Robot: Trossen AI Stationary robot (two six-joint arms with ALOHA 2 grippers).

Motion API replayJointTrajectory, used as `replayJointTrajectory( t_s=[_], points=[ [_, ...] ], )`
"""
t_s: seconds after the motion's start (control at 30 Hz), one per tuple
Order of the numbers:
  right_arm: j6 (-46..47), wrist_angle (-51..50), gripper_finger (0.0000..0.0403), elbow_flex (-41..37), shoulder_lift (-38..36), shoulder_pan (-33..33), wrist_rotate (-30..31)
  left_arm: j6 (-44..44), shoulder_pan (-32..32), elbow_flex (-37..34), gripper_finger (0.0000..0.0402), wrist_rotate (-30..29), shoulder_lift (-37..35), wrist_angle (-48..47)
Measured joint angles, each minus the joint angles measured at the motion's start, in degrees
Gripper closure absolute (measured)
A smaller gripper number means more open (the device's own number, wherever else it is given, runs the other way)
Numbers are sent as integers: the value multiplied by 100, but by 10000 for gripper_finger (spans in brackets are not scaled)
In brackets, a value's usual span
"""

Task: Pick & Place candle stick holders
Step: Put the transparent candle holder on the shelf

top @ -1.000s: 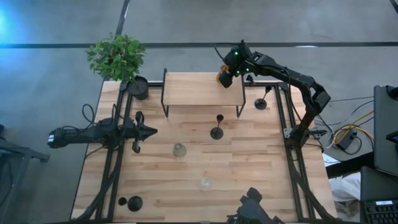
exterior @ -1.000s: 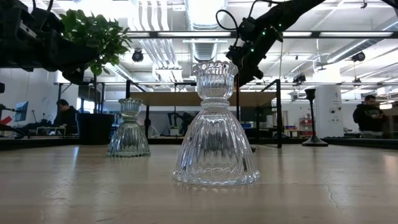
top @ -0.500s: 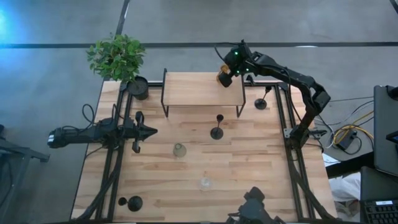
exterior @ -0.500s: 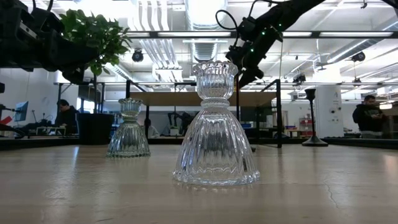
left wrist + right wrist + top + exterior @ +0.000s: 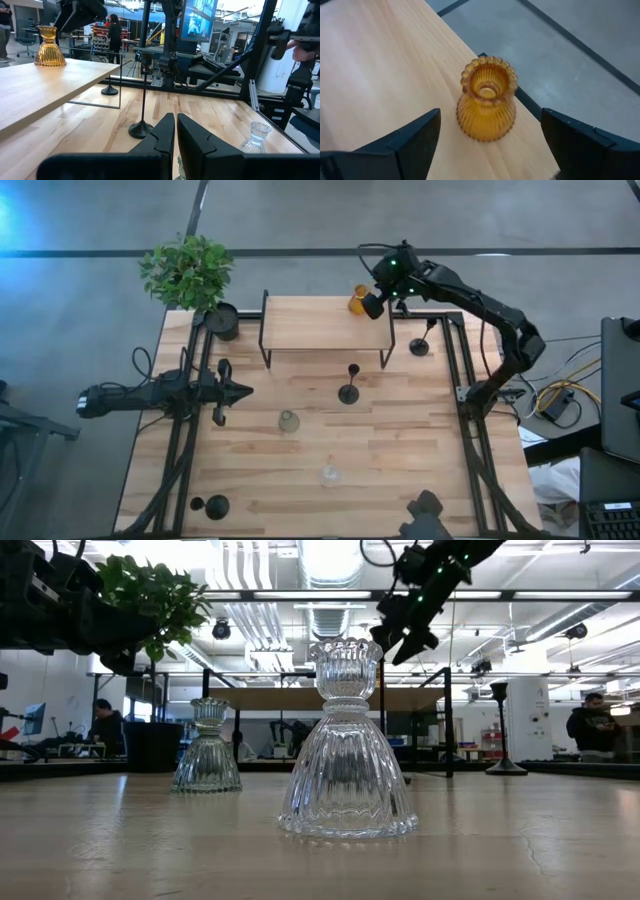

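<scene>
Right gripper [image 5: 485, 145] spread wide, hanging just above the amber holder [image 5: 487, 98], which stands upright on its own at the far right corner of the raised shelf [image 5: 320, 325]. Looks placed there as its drop spot. Left gripper [image 5: 243, 391] pressed together, parked over the counter's [image 5: 400, 440] left side, holding nothing. Count: one amber, one olive-green [image 5: 288, 421], one clear [image 5: 329, 475] glass holder; three black stick holders, mid-counter [image 5: 348, 392], right edge [image 5: 419, 346], near-left corner [image 5: 217, 506].
</scene>
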Motion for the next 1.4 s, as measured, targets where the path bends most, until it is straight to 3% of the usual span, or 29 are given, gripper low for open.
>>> replayJointTrajectory(
  t_s=[0.37, 0.6, 0.77, 0.97, 1.17, 1.4],
  points=[
    [187, -1178, 74, 0, -1160, 122, -46, 0, 1, -1, 376, 0, 2, 0],
    [638, -1813, 74, 0, -2232, 887, -120, 0, 1, -1, 376, 0, 1, 0],
    [1393, -1810, 74, 0, -2866, 1787, 5, 0, -1, -1, 376, 0, 0, 0],
    [2279, -1808, 74, 0, -3212, 3217, 787, 0, 1, 1, 376, 0, 2, 0],
    [3029, -1810, 74, -2, -3098, 4825, 1818, 0, 0, 0, 376, 0, 2, 0],
    [3690, -1815, 75, -49, -2472, 6450, 3106, 0, 1, -1, 376, 0, 1, -1]
  ],
)
